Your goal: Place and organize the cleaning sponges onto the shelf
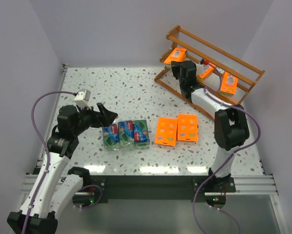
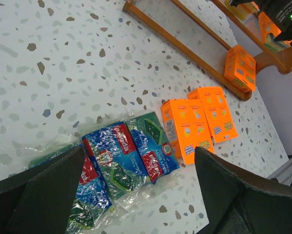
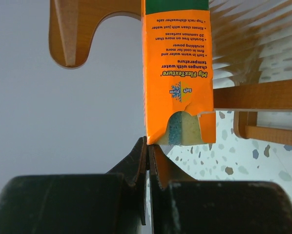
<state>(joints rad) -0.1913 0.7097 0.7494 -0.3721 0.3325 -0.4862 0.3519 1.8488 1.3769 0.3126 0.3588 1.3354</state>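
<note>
Three green-and-blue wrapped sponge packs (image 1: 126,133) lie side by side on the table, also in the left wrist view (image 2: 119,156). My left gripper (image 1: 107,117) is open and empty just left of and above them (image 2: 138,195). Two orange packs (image 1: 177,129) lie flat to their right (image 2: 199,122). The wooden shelf (image 1: 243,68) stands at the back right with four orange packs on it (image 1: 228,82). My right gripper (image 1: 180,64) is at the shelf's left end; its jaws are shut, tips touching the bottom corner (image 3: 148,144) of an upright orange pack (image 3: 177,73).
The speckled table (image 1: 116,92) ends at white walls on the left, back and right. The shelf's wooden end piece (image 3: 77,29) and a lower rail (image 3: 258,95) sit close around the right gripper. The shelf's bottom tier (image 2: 185,34) shows in the left wrist view.
</note>
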